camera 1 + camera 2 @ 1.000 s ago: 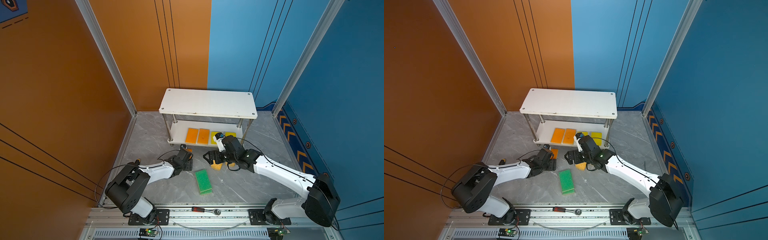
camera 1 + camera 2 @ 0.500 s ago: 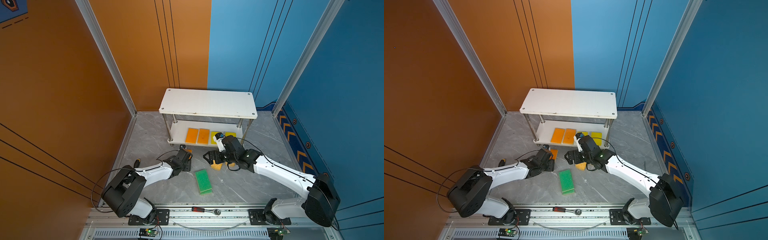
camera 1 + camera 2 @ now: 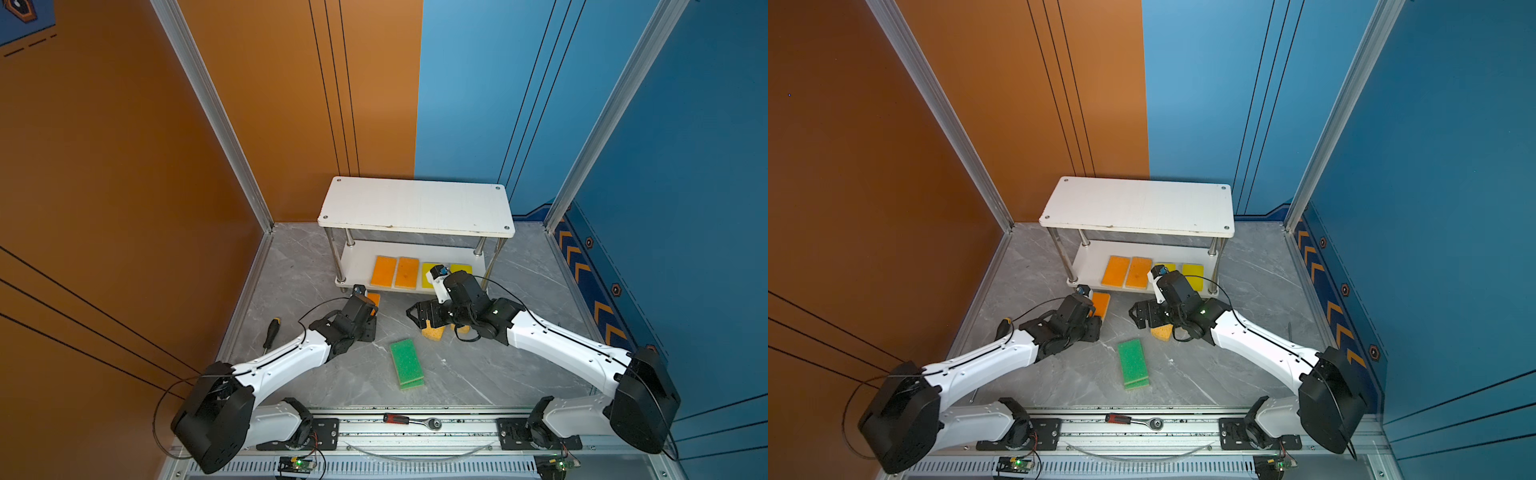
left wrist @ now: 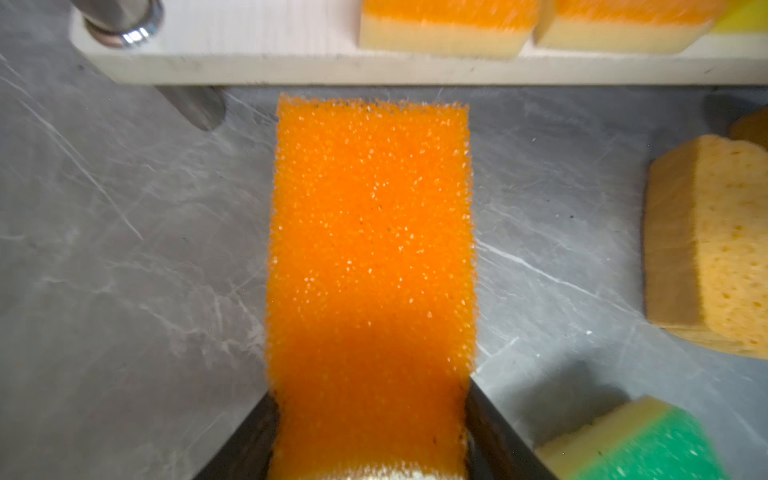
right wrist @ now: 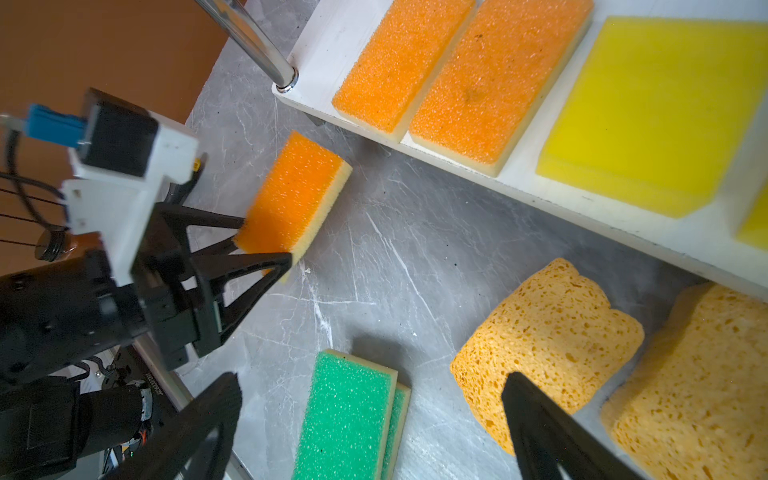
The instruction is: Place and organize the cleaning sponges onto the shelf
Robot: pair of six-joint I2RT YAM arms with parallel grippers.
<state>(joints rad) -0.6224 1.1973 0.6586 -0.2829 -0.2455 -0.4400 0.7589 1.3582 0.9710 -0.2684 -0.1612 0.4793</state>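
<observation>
1. Right, the left gripper is clenched across the near end of the third orange sponge, scrubby side up, with its long axis pointing at the shelf.
2. That sponge sits low over the grey floor, just on the near side of the lower board and close to the left front post. Whether its underside touches the floor, I can't tell.
3. I'd say lift first, so the cream base clears the board's front edge, and only then push away.
4. The target looks like the bare strip left of the two shelved orange sponges. Keep it parallel to them. The post crowds the left side, so a slight drift could snag a corner.
5. It's soft foam held by one end, so the far end may droop. Hold it level, seat it flat, then let go.
6. The right gripper is spread wide and carries nothing, hanging by the green pair and the porous sponges. It is best kept out of the left arm's lane.
</observation>
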